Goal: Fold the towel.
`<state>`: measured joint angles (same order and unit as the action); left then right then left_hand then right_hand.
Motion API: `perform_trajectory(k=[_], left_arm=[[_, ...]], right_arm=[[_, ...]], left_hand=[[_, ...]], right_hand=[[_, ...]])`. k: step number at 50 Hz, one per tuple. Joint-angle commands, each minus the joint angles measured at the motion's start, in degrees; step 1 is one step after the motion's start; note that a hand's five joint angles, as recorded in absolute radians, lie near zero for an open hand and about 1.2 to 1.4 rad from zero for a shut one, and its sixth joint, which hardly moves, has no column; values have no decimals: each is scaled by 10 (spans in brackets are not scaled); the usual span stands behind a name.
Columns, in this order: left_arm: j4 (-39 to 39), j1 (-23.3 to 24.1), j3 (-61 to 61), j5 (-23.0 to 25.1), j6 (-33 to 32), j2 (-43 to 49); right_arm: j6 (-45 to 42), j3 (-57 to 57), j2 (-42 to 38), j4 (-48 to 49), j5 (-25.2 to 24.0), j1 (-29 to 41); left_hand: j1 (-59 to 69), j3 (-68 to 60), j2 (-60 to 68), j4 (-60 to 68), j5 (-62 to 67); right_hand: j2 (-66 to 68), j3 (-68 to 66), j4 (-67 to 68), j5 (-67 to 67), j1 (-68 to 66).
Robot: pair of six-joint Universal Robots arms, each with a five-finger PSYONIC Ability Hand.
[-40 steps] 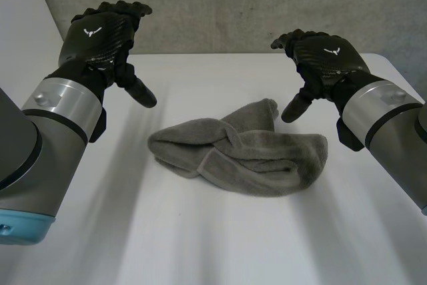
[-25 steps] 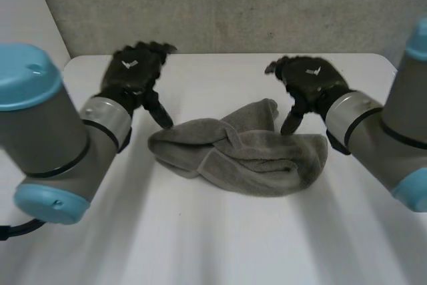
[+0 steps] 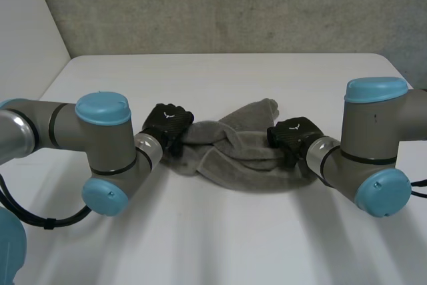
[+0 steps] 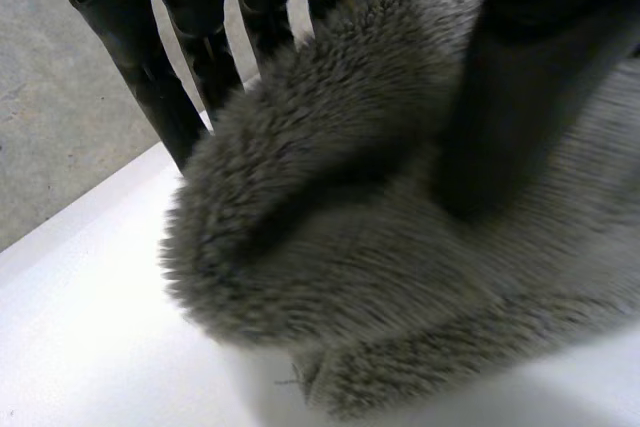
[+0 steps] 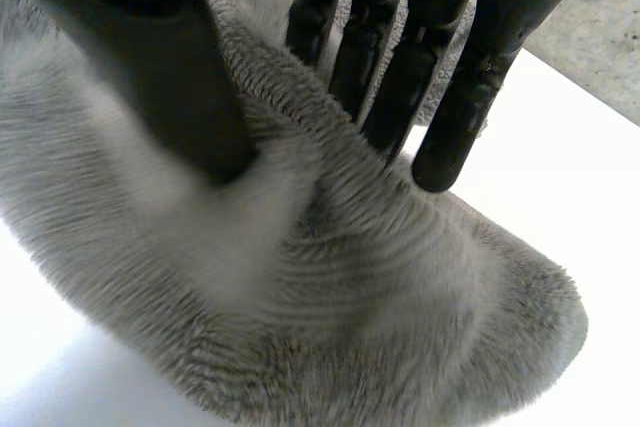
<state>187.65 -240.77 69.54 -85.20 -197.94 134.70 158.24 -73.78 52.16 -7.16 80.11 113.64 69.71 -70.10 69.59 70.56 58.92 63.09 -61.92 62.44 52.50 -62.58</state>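
White counter (image 3: pixel 220 231) takes up most of the scene, and both arms, left (image 3: pixel 100 145) and right (image 3: pixel 373 145), are bent down low over it. The towel (image 3: pixel 233 155) sits about mid-counter between them. It's grey, fluffy and thick-piled, bunched into a twisted lump with folds crossing over each other. Its long axis runs side to side across the counter, from one hand to the other, with one loose end poking up toward the back wall.

The left hand (image 3: pixel 167 121) is on the towel's left end, straight fingers (image 4: pixel 190 37) behind it and thumb (image 4: pixel 520 97) in front, pinching the pile between them. The right hand (image 3: pixel 291 135) is on the right end, fingers (image 5: pixel 440 47) and thumb (image 5: pixel 170 67) dug in, squeezing up a ridge of towel.
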Motion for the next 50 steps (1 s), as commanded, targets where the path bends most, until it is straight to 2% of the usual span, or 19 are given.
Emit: perform_trajectory(k=[1,10,12,15,17,23,26,33,43,48,50], left_arm=[[-20,2,29,-1,19,-60],[-23,0,116,5,62,-218],[-24,0,125,5,67,-238],[-33,-3,143,5,76,-296],[-41,-7,151,7,79,-322],[-75,-24,169,43,85,-385],[-84,-35,176,64,85,-399],[-84,-68,202,76,85,-390],[-80,-66,235,85,84,-326],[-67,-74,215,130,85,-288],[-53,-73,193,134,85,-278]], right_arm=[[8,21,42,-38,-43,-8],[10,25,136,-70,-47,-15],[-4,42,171,-137,-55,-21],[-16,54,182,-175,-61,-27],[-48,68,194,-236,-85,-35],[-78,77,220,-269,-109,-47],[-87,73,236,-272,-114,-53],[-95,66,239,-272,-115,-54],[-116,48,223,-272,-117,-48],[-162,49,196,-266,-116,-47],[-167,59,188,-254,-116,-46]], left_hand=[[103,-99,104,94,111],[103,-99,104,94,111],[103,-99,104,94,111],[103,-99,104,94,111],[103,-99,104,94,111],[103,-99,104,94,111],[103,-99,104,94,111],[103,-99,104,94,111],[103,-99,104,94,111],[103,-99,104,94,111],[103,-99,104,94,111]], right_hand=[[169,-181,176,175,-174],[169,-181,176,175,-174],[169,-181,176,175,-174],[169,-181,176,175,-174],[169,-181,176,175,-174],[169,-181,176,175,-174],[169,-181,176,175,-174],[169,-181,176,175,-174],[169,-181,176,175,-174],[169,-181,176,175,-174],[169,-181,176,175,-174]])
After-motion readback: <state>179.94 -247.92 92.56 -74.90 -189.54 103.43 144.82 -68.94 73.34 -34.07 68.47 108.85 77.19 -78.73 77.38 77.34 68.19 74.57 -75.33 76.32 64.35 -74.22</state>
